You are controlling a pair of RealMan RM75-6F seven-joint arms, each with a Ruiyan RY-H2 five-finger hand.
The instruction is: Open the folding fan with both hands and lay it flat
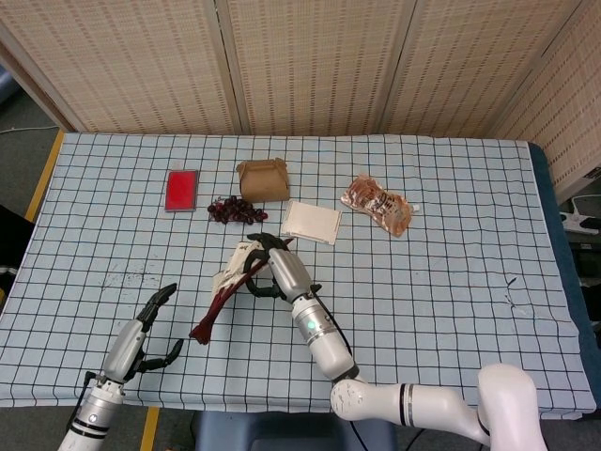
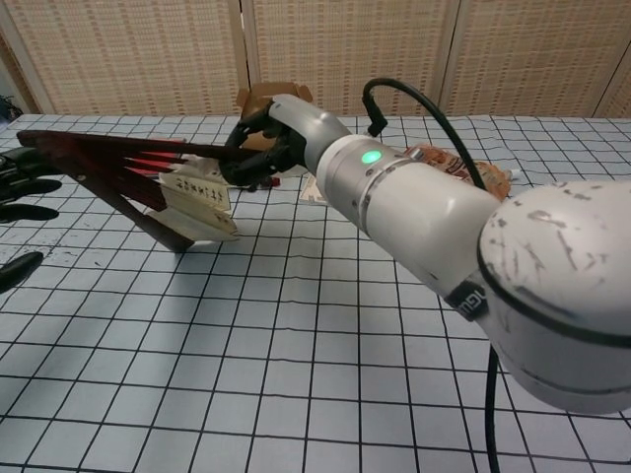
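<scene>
The folding fan (image 1: 228, 285) (image 2: 148, 177), dark red ribs with cream paper, is partly spread and lifted off the table. My right hand (image 1: 275, 268) (image 2: 264, 140) grips it near the paper end, and its pivot end points toward the front left. My left hand (image 1: 143, 334) (image 2: 18, 187) hovers with fingers apart just left of the fan's pivot end, holding nothing.
A brown paper box (image 1: 263, 179), a bunch of dark grapes (image 1: 235, 210), a red card (image 1: 181, 190), a cream flat box (image 1: 311, 222) and an orange snack packet (image 1: 377, 204) lie at the back of the checked tablecloth (image 1: 451, 282).
</scene>
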